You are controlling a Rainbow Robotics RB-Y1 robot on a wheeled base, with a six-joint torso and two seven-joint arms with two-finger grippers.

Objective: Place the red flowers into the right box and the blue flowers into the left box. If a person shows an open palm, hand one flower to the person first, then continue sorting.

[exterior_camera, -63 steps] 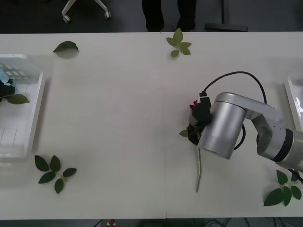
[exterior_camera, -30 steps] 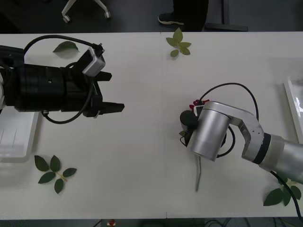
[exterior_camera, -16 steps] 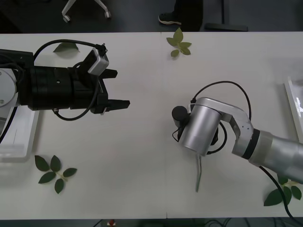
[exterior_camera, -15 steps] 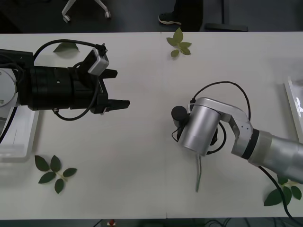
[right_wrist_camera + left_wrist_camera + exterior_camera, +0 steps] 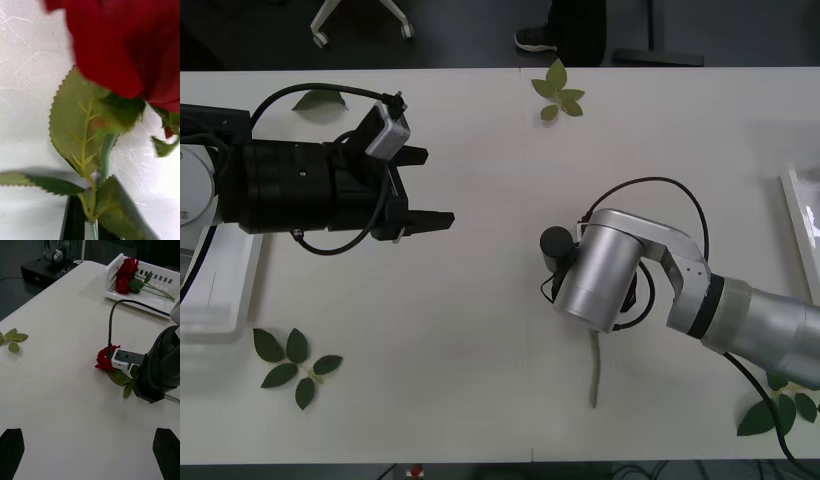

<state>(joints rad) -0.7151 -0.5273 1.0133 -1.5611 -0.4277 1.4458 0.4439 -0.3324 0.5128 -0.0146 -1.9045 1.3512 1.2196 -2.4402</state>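
Near the table's middle (image 5: 480, 330), the right gripper (image 5: 565, 262) sits low over a red rose (image 5: 106, 357). From the left wrist, the bloom lies on the tabletop just beside the gripper's camera block, with leaves under the wrist. From the right wrist, the bloom and a serrated leaf (image 5: 80, 123) are close up, and the stem (image 5: 105, 155) runs down between the dark fingers (image 5: 74, 219); whether they pinch it I cannot tell. From the front, the stem's tail (image 5: 595, 368) lies on the table in plain view.

The left gripper (image 5: 425, 188) hovers over the table's left side, jaws spread wide and holding nothing.

The right box (image 5: 112, 275) holds two red roses (image 5: 125, 274) with stems across it. The left box (image 5: 240, 275) sits at the left edge, partly under the left arm.
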